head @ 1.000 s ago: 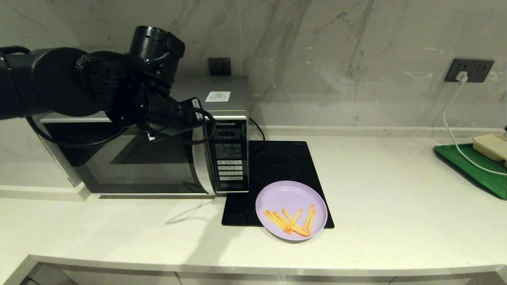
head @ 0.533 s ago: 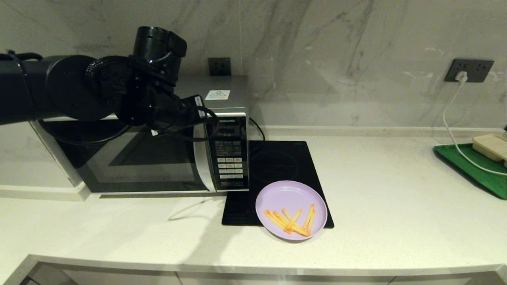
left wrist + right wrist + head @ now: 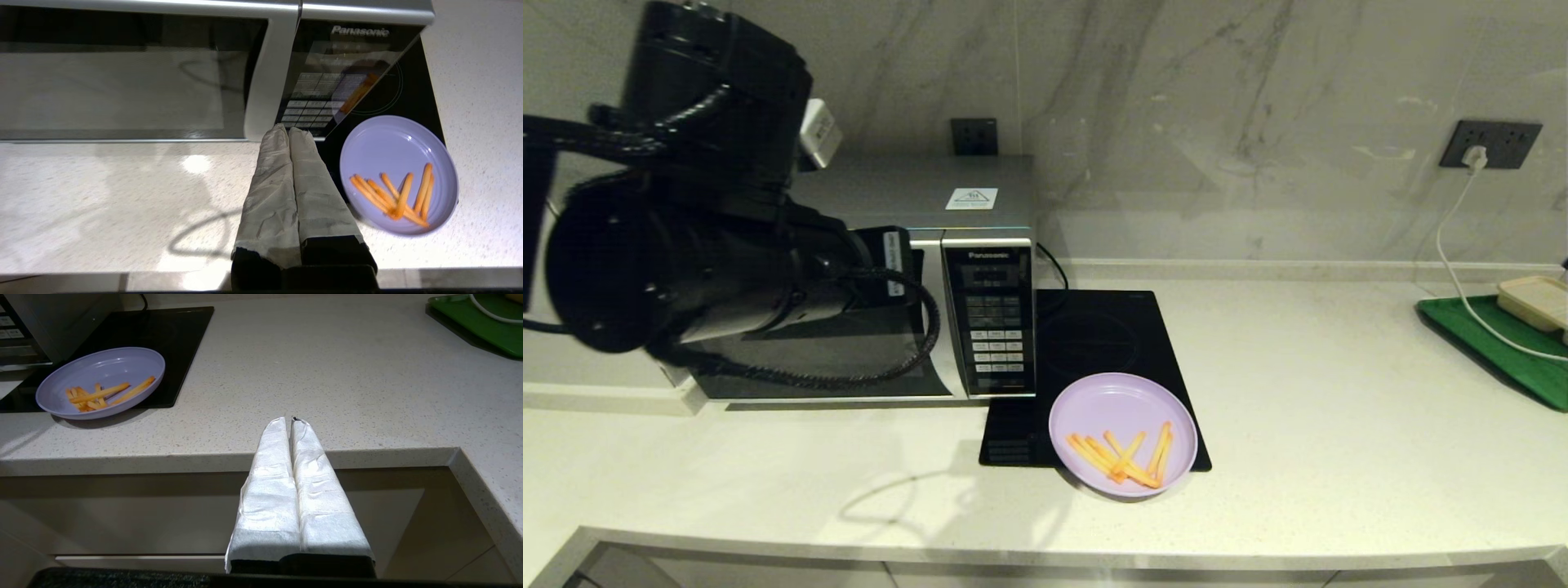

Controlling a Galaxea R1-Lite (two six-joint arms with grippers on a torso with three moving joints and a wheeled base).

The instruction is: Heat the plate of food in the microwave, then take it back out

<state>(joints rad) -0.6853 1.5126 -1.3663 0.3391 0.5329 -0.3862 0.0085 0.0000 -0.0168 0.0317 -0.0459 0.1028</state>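
While the right gripper is parked in the air near the front edge of the worktop, its cloth-wrapped jaws are pressed together and hold nothing. Nearest on the worktop, the plate of food sits a little back from the front edge; it is a round lilac plate with a low rim. A few orange-yellow fries lie crossed in its front half. The plate's front portion rests on the pale stone and its rear portion overlaps the front right corner of the flat black induction hob.

The left gripper is held in the air in front of the microwave, with its jaws clenched flat against each other and empty. In the left wrist view its tips line up with the lower corner of the keypad panel, beside the curved silver door handle; contact cannot be confirmed. The left arm fills the left part of the head view and hides much of the dark glass door.

The microwave stands at the rear left of the worktop, just left of the hob, and its door appears closed. At the far right a green tray carries a beige lidded box. A white cable runs from the tray up to a dark wall socket. A second socket is set in the marble wall behind the microwave.
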